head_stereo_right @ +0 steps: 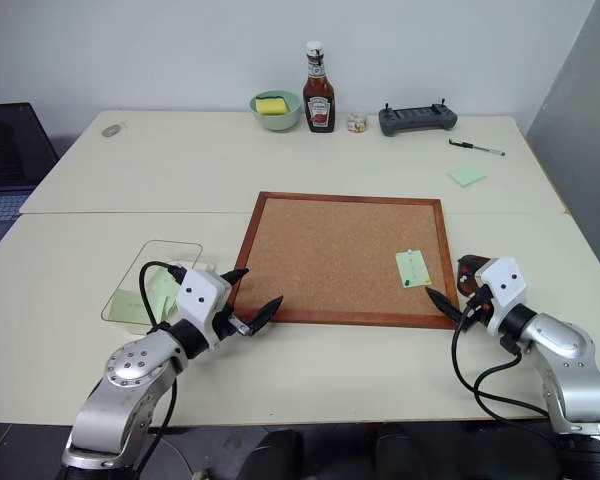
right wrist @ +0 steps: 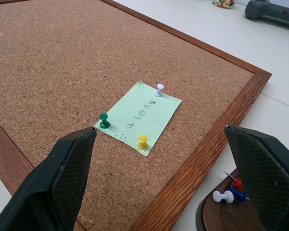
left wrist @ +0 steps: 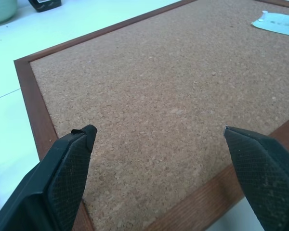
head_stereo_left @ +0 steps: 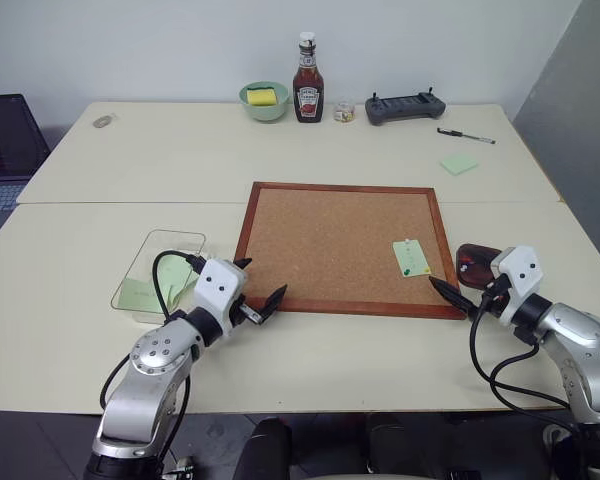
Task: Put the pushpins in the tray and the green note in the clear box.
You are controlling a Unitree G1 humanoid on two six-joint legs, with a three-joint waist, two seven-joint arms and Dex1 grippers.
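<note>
A cork board [head_stereo_left: 342, 246] lies flat on a pale table [head_stereo_left: 280, 150] in front of me, and the green note [right wrist: 140, 115] is pinned near its right edge by three pushpins [right wrist: 142, 141]: a white one at the far corner, a green one and a yellow one along the nearer side. My right gripper [right wrist: 164, 183] hovers just before that note, at the board's near right corner, with both fingers spread wide and nothing between them. The tray [head_stereo_left: 475, 262], a small dark red dish, sits on the table just beyond the board's right frame, close beside my right wrist, and already holds a few pins (white, blue and red). My left gripper [head_stereo_left: 262, 288] hangs over the board's near left corner, also wide open and empty. The clear box [head_stereo_left: 160, 274] rests on the table just left of the board, beside my left arm, with pale green paper visible inside it. I judge the step in hand to be pulling pins, not yet begun on this note. The next move calls for lowering the right fingers around one pin's head, most easily the yellow or green, closing gently, and lifting straight up so the paper does not tear.
</note>
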